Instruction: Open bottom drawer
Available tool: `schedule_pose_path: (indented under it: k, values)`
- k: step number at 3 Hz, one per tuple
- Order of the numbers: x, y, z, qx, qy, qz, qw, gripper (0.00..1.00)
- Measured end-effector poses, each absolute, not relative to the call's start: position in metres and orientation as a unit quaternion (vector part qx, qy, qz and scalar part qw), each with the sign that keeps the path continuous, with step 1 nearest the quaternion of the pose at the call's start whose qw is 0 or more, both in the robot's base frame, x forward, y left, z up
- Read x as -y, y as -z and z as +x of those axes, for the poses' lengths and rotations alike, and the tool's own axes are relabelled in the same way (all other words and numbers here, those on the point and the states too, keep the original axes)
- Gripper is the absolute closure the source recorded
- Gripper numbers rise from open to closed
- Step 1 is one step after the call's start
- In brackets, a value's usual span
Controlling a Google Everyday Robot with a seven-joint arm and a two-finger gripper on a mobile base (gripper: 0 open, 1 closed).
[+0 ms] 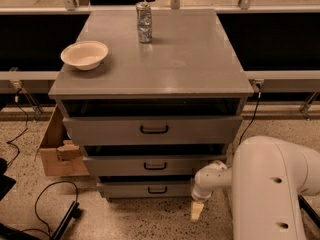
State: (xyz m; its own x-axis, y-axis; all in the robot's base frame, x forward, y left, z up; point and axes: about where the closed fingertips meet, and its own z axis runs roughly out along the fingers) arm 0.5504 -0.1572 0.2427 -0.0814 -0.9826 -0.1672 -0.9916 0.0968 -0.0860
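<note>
The bottom drawer (145, 188) is the narrowest grey front at the foot of the grey cabinet (155, 64), with a small black loop handle (157, 189). It sits nearly flush, with a thin dark gap above it. My gripper (197, 210) hangs low at the cabinet's lower right corner, just right of the bottom drawer and close to the floor. It points down and holds nothing. My white arm (272, 184) fills the lower right.
Above are the mid-sized drawer (155, 165) and the widest drawer (152, 129). A white bowl (84, 54) and a silver can (144, 22) stand on the cabinet top. A cardboard box (57, 149) sits left of the cabinet; black cables (52, 209) lie on the speckled floor.
</note>
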Motion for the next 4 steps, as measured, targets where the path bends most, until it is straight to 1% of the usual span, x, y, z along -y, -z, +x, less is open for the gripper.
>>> schedule_pose_path:
  k: [2,3,4]
  values:
    - [0.154,-0.220,0.583,-0.735,-0.030,-0.668,0.114,0.00]
    - [0.152,-0.209,0.590,-0.736,-0.030,-0.669,0.100,0.18]
    - [0.151,-0.193,0.583,-0.740,-0.034,-0.668,0.073,0.43]
